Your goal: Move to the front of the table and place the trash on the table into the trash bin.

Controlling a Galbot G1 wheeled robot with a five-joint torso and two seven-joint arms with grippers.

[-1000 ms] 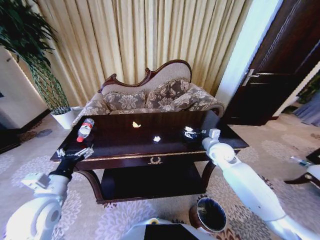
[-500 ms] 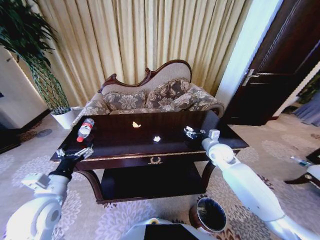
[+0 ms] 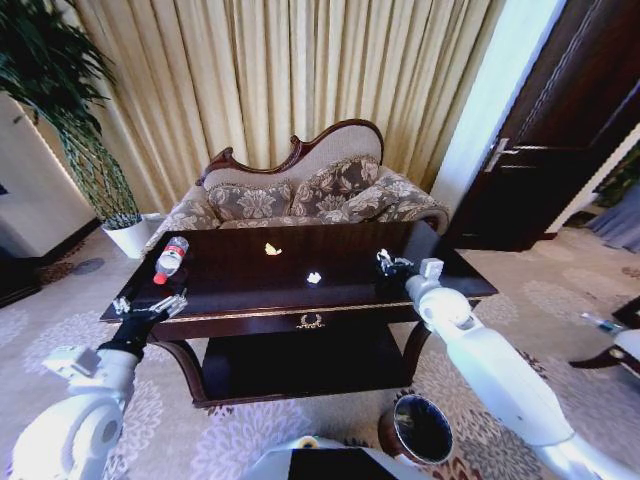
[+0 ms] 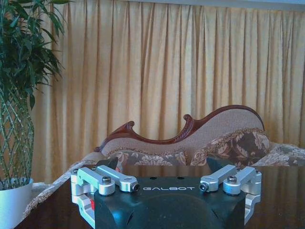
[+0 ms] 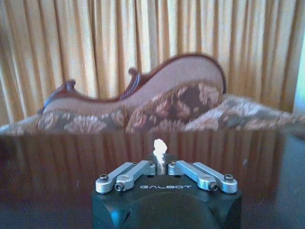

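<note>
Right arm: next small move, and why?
Probably lift straight up off the table. The right gripper looks shut on a white scrap, which pokes up between its fingers, so the grasp seems made. The bin sits on the floor by the table's right front leg. The left gripper idles at the left front edge.

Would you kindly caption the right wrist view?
Right pincer shut on a white crumpled paper scrap above the dark glossy table.

Formal sitting room: carved sofa (image 3: 300, 190), gold curtains (image 3: 290, 70), mahogany table (image 3: 250, 285), patterned carpet (image 3: 190, 425).
</note>
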